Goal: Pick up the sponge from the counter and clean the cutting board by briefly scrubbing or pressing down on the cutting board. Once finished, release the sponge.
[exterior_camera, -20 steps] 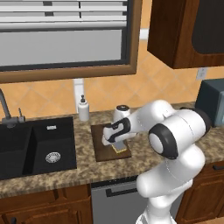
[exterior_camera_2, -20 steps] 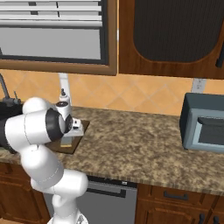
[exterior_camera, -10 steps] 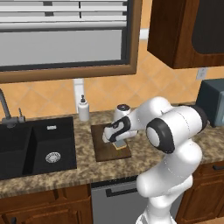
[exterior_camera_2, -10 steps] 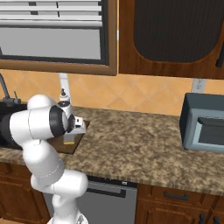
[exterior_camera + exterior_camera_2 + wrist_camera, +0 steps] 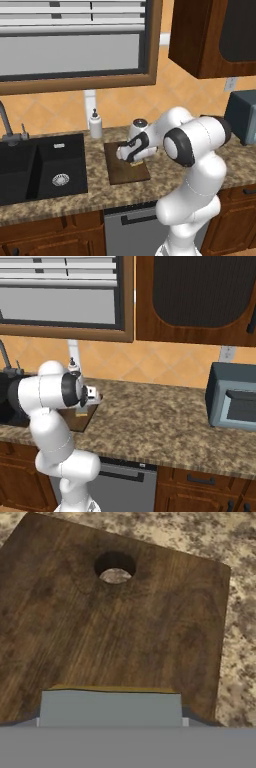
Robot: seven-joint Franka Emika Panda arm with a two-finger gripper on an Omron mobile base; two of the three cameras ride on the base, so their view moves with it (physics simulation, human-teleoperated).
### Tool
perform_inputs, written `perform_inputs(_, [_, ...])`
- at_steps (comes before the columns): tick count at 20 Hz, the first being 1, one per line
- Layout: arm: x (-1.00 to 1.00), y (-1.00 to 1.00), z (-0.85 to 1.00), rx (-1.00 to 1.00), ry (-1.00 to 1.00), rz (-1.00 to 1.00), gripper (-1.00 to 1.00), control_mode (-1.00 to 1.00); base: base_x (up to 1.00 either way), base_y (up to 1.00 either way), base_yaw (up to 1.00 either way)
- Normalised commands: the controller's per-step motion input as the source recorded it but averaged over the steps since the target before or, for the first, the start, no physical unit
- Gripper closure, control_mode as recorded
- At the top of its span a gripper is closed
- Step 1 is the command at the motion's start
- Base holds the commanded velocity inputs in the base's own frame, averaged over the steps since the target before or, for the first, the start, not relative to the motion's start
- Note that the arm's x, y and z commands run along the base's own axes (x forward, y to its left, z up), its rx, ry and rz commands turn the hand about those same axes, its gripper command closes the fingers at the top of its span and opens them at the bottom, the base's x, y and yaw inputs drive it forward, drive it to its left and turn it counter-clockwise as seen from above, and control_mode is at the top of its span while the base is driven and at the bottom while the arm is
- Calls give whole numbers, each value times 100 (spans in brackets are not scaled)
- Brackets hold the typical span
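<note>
Gripper [image 5: 129,156]: low over the cutting board [image 5: 120,172], at its right side; finger spread cannot be told, tips hidden. Sponge [image 5: 110,708]: grey-blue face toward the hand camera, yellow edge showing along its top, lying against the board's wood; whether gripped cannot be told. Cutting board: dark brown, hole [image 5: 115,567] near one short end, flat on the counter [image 5: 70,202]. Soap dispenser [image 5: 95,125]: behind the board. Sink [image 5: 35,167]: left of the board. Microwave [image 5: 232,401]: well apart, right of the board.
</note>
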Motion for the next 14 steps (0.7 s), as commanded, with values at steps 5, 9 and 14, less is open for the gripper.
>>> perform_inputs(5, [50, -4, -2, -2, -7, 0, 100, -100, 0, 0, 0])
perform_inputs(9, [40, -15, -7, 0, -8, 0, 100, -100, 0, 0, 0])
perform_inputs(14, [32, -27, -16, 0, -11, 0, 100, -100, 0, 0, 0])
